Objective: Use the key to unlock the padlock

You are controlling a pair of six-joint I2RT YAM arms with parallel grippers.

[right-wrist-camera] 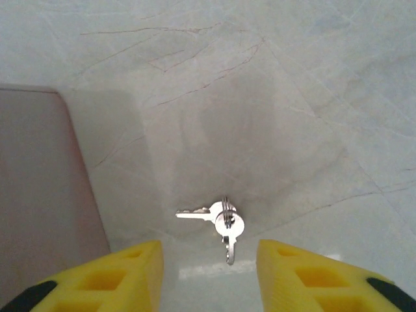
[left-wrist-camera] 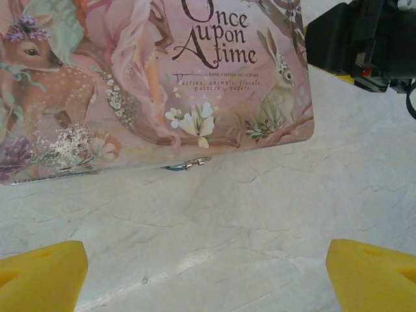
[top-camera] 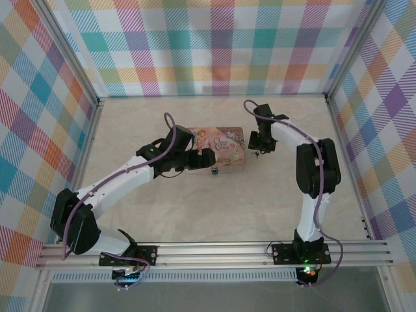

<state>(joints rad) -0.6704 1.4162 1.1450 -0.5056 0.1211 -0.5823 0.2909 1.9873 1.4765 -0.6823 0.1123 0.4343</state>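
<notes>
Right jaws half-open over two keys (right-wrist-camera: 224, 224); left jaws wide by one tin (left-wrist-camera: 156, 84).

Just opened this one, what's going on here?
The right pincer hangs over the key, which lies on a ring with another on the table beside the pink tin. Its fingers stand apart on either side, not yet gripping. The left pincer is open, facing the tin's front edge, where a small metal fitting, probably the padlock, sits. Nothing is held.
</notes>
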